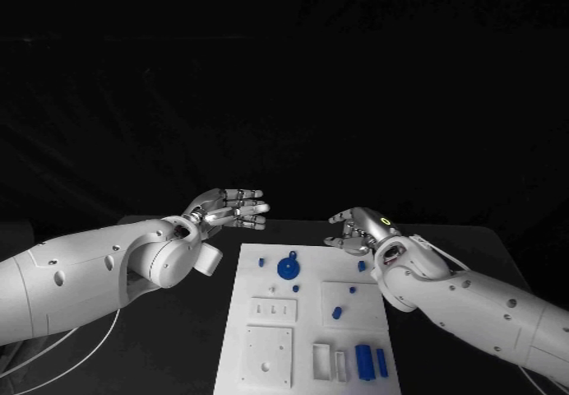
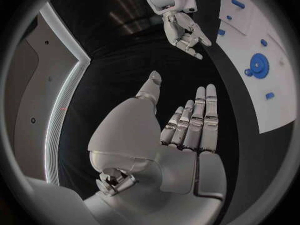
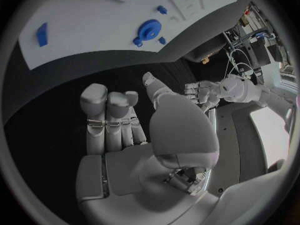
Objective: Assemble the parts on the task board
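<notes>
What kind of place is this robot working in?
Probably a robotics lab or test cell: a black table against a dark backdrop, a white task board with small blue parts, and cabling and equipment at the room's edge.

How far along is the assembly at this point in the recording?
Early, by the look of it. Several blue parts lie loose on the task board, among them a blue gear and blue blocks at its near edge. The left hand and right hand hold nothing, beyond the board's far edge. Fitting looks undone.
</notes>
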Robot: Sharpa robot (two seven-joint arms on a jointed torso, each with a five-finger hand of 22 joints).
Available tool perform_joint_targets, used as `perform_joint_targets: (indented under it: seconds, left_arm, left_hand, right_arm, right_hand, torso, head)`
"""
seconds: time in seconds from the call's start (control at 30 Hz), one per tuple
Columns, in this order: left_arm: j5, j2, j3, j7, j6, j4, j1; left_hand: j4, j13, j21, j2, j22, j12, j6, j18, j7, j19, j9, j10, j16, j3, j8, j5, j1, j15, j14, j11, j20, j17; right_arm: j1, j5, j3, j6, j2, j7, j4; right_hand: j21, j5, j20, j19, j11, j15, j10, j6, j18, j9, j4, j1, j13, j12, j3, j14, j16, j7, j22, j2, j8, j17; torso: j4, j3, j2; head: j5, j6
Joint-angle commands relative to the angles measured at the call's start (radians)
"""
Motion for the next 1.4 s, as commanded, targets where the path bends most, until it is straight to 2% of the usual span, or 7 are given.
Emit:
perform_joint_targets:
  seconds: [0.03,0.27,0.43,0.6,0.8,1.13,1.4]
  left_arm:
    - [-0.01,-0.002,0.001,0.013,0.01,0.0,0.001]
    - [-0.014,-0.005,0.0,0.03,0.009,0.0,0.0]
    - [-0.016,-0.006,0.0,0.035,0.014,0.0,-0.002]
    - [-0.018,-0.007,0.0,0.033,0.022,0.0,-0.003]
    - [-0.034,-0.006,0.0,0.025,0.033,-0.003,-0.007]
    - [-0.04,-0.004,0.0,0.018,0.043,-0.008,-0.014]
    - [-0.041,0.0,0.0,0.015,0.051,-0.01,-0.016]
  left_hand:
    - [-0.002,0.0,0.003,0.004,-0.001,0.002,0.001,-0.006,0.036,-0.005,-0.001,0.007,0.003,0.004,0.001,0.001,0.0,0.001,-0.004,-0.003,0.0,0.001]
    - [-0.031,0.008,0.008,0.046,0.0,0.012,0.04,-0.009,0.038,0.009,0.001,0.24,0.005,-0.03,0.003,0.004,-0.004,-0.007,0.018,-0.01,-0.009,0.0]
    - [-0.039,0.008,0.008,0.053,-0.001,0.015,0.046,-0.011,0.037,0.01,0.002,0.245,0.004,-0.039,0.004,0.005,-0.005,-0.008,0.022,-0.012,-0.01,0.001]
    - [-0.044,0.008,0.007,0.058,-0.001,0.014,0.049,-0.012,0.037,0.011,0.002,0.245,0.003,-0.043,0.004,0.005,-0.005,-0.009,0.024,-0.012,-0.011,0.001]
    - [-0.053,0.008,0.006,0.055,-0.002,0.014,0.047,-0.012,0.037,0.01,0.002,0.245,0.001,-0.047,0.004,0.003,-0.002,-0.008,0.023,-0.012,-0.011,0.001]
    - [-0.057,0.008,0.005,0.058,-0.001,0.015,0.049,-0.013,0.037,0.011,0.002,0.246,0.001,-0.047,0.004,0.003,0.0,-0.009,0.024,-0.013,-0.011,0.001]
    - [-0.061,0.008,0.003,0.062,-0.002,0.014,0.047,-0.013,0.037,0.01,0.002,0.246,0.0,-0.049,0.004,0.003,-0.001,-0.008,0.024,-0.012,-0.011,0.001]
  right_arm:
    - [-0.001,0.108,0.009,0.016,-0.034,0.111,0.001]
    - [-0.005,0.235,0.02,0.104,-0.116,0.283,-0.059]
    - [-0.019,0.268,0.022,0.143,-0.144,0.355,-0.114]
    - [-0.039,0.28,0.023,0.181,-0.146,0.391,-0.173]
    - [-0.066,0.284,0.023,0.2,-0.117,0.424,-0.246]
    - [-0.09,0.283,0.022,0.202,-0.067,0.446,-0.31]
    - [-0.098,0.285,0.022,0.186,-0.021,0.444,-0.352]
  right_hand:
    - [-0.009,0.012,-0.003,0.009,-0.009,-0.002,-0.001,0.048,0.007,0.003,-0.046,0.016,-0.002,-0.002,0.04,-0.002,-0.004,0.0,0.097,0.004,0.002,-0.002]
    - [-0.015,0.046,-0.005,0.001,-0.011,-0.003,-0.014,0.077,0.002,0.002,-0.119,0.006,-0.01,-0.014,0.097,-0.006,-0.016,-0.002,0.096,0.027,-0.001,-0.008]
    - [0.003,0.117,-0.007,0.002,-0.015,-0.006,-0.011,0.088,-0.001,0.003,-0.146,0.01,-0.006,-0.009,0.07,-0.005,-0.01,-0.008,0.1,0.026,0.0,0.002]
    - [0.016,0.166,-0.009,-0.001,-0.016,-0.007,-0.01,0.089,-0.003,0.003,-0.185,0.013,-0.004,-0.011,0.023,-0.005,-0.009,-0.009,0.102,0.045,0.0,0.009]
    - [0.019,0.205,-0.009,-0.005,-0.017,-0.007,-0.012,0.075,-0.002,0.003,-0.216,0.015,-0.008,-0.019,-0.043,-0.005,-0.015,-0.009,0.101,0.062,0.0,0.012]
    - [0.018,0.211,-0.012,-0.005,-0.021,-0.009,-0.011,0.065,-0.005,0.003,-0.228,0.016,-0.004,-0.018,-0.116,-0.004,-0.016,-0.013,0.101,0.084,0.0,0.016]
    - [0.017,0.215,-0.011,-0.004,-0.02,-0.009,-0.01,0.064,-0.004,0.003,-0.224,0.009,0.0,-0.015,-0.126,-0.004,-0.015,-0.012,0.1,0.09,0.0,0.017]
  torso:
    - [-0.0136,0.0063,-0.002]
    - [-0.0228,0.0161,-0.001]
    - [-0.0248,0.022,-0.002]
    - [-0.0281,0.0239,-0.001]
    - [-0.0224,0.0227,-0.001]
    - [-0.0155,0.0277,0.003]
    - [-0.0136,0.0264,0.004]
  head:
    - [0.001,0.003]
    - [-0.004,0.006]
    - [-0.007,0.005]
    - [-0.013,0.003]
    - [-0.021,-0.002]
    - [-0.028,-0.006]
    - [-0.024,-0.016]
